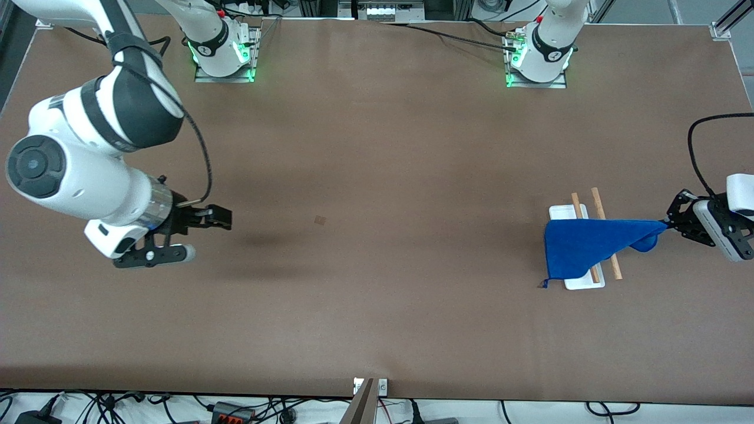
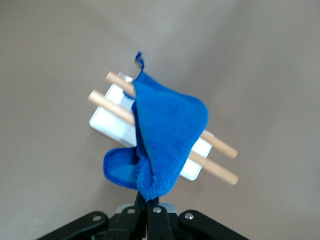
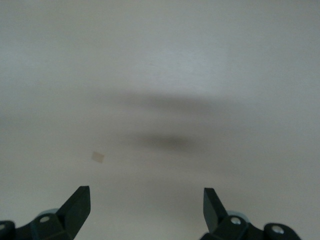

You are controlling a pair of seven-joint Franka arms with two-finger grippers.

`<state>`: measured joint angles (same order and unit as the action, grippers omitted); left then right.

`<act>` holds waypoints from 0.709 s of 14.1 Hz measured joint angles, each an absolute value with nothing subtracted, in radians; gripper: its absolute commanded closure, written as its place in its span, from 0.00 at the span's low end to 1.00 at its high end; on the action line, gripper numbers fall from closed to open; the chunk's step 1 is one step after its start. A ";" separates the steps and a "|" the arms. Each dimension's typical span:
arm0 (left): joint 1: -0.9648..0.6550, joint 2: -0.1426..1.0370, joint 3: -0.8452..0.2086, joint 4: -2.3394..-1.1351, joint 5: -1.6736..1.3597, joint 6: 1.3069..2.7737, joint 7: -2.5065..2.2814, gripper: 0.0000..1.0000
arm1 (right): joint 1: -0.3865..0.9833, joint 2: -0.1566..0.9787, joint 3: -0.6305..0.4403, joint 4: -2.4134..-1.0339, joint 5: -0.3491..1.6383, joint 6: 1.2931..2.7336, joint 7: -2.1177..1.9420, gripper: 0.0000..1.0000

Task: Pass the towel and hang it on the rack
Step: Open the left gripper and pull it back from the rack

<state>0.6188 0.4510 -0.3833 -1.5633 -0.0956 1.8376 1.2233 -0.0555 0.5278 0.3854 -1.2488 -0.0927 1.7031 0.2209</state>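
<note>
The left gripper (image 1: 667,224) pinches a corner of the towel (image 1: 583,247) at the front view's right edge, its arm cut off there. The towel drapes over the rack (image 1: 580,282), hiding its middle. The right gripper (image 1: 221,219), fingers spread, hovers over bare table (image 1: 377,176) at mid-left.

One tabletop (image 1: 377,176) is carrying one rack (image 1: 583,282) and one blue towel (image 1: 583,247). The rack is showing two wooden rods (image 1: 599,203) over one white base. Two arms are reaching in, each ending in one pincer: the left pincer (image 1: 668,222) and the right pincer (image 1: 227,219). One small tan mark (image 1: 320,220) is sitting on the tabletop.
</note>
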 measured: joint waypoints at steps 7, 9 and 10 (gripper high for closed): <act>0.664 0.601 -0.372 -1.548 -0.092 1.859 1.238 1.00 | 0.010 0.427 0.072 -1.260 -0.099 1.678 0.182 0.00; 0.678 0.637 -0.371 -1.545 -0.092 1.902 1.242 1.00 | 0.007 0.393 0.030 -1.265 -0.097 1.675 0.141 0.00; 0.682 0.646 -0.371 -1.544 -0.092 1.907 1.242 1.00 | -0.004 0.373 0.022 -1.267 -0.095 1.666 0.122 0.00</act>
<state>0.6816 0.6464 -0.3710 -1.5439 -0.0921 1.9066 1.2421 -0.0044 0.3727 0.0225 -1.2667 -0.0950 1.6660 0.1220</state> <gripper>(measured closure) 0.982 0.000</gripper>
